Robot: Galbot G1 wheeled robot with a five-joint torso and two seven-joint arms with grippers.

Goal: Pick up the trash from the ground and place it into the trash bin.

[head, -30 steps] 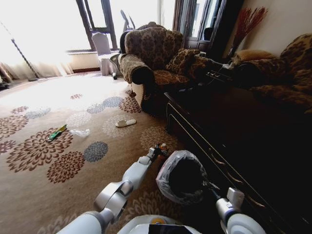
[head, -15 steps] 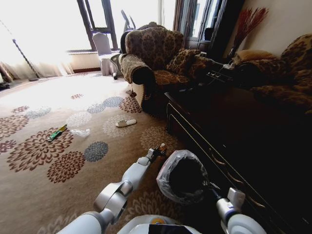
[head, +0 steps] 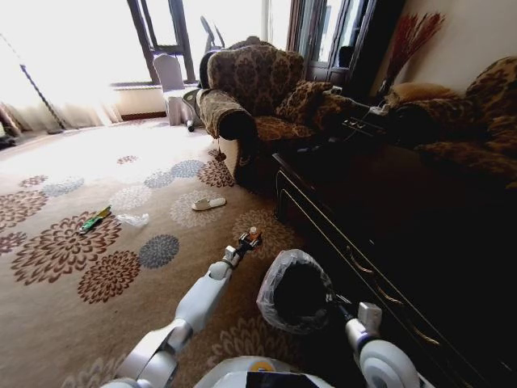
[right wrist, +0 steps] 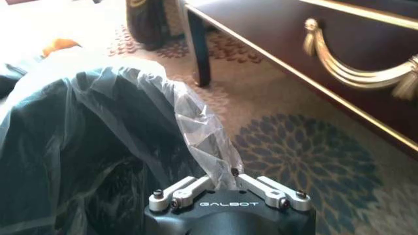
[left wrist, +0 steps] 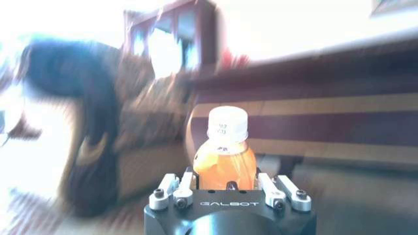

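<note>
A small orange bottle [left wrist: 223, 149] with a white cap stands upright in the left gripper [head: 247, 239], jaws clamped on it, at 11 o'clock from the bin [head: 292, 293]. The right gripper [right wrist: 225, 185] has its jaws closed on the bin's liner [right wrist: 196, 125]. A green wrapper [head: 95, 219] and clear film [head: 132, 219] lie on the carpet [head: 73, 315], far off at 10 o'clock.

Head looks down; wrists close on trash bin [head: 295, 293].

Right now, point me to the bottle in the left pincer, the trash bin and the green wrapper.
Orange bottle [left wrist: 225, 164], left wrist view: on its orange body.
Trash bin [head: 279, 271], head view: on the liner at its rim.
Green wrapper [head: 95, 218], head view: on its middle, on the carpet.
</note>
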